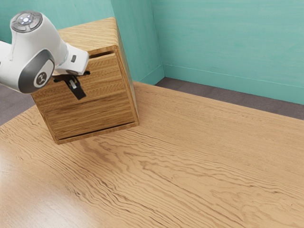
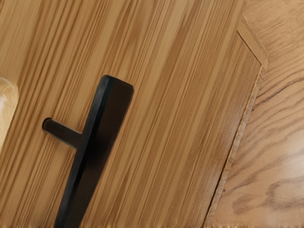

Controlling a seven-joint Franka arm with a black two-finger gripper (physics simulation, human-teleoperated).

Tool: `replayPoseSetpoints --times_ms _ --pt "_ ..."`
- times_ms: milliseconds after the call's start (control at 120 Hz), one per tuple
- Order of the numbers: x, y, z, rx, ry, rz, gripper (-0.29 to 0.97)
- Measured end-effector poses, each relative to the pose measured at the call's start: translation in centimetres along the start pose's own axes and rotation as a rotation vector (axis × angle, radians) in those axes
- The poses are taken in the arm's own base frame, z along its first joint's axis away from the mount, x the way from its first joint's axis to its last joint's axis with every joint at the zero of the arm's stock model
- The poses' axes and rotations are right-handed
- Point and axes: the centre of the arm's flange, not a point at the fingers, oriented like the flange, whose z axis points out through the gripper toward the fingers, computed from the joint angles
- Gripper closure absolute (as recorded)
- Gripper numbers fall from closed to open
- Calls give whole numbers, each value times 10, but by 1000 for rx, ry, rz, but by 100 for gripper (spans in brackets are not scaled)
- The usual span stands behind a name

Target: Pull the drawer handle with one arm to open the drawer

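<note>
Hovering at the drawer [image 1: 102,78] front, the gripper [image 1: 71,80] sat right at the black handle [image 2: 97,147], though neither view showed whether it was parted or clamped on that bar. The drawer belonged to a wooden cabinet [image 1: 90,31] standing on the far corner of the desk [image 1: 190,156], with a thin dark gap along the drawer's top edge. I judged this the grasping step, with the pull barely begun if at all; the next move called for a firm hold and a straight draw away from the cabinet's face.

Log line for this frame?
gripper: at drawer handle | drawer: little or no opening visible | grasp: unconfirmed
</note>
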Motion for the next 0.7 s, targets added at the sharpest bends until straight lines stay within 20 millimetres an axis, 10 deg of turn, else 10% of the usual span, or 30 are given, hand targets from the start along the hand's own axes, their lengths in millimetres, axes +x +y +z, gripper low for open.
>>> replayPoseSetpoints --times_ms 700 --pt "-22 91 -65 48 60 1 0"
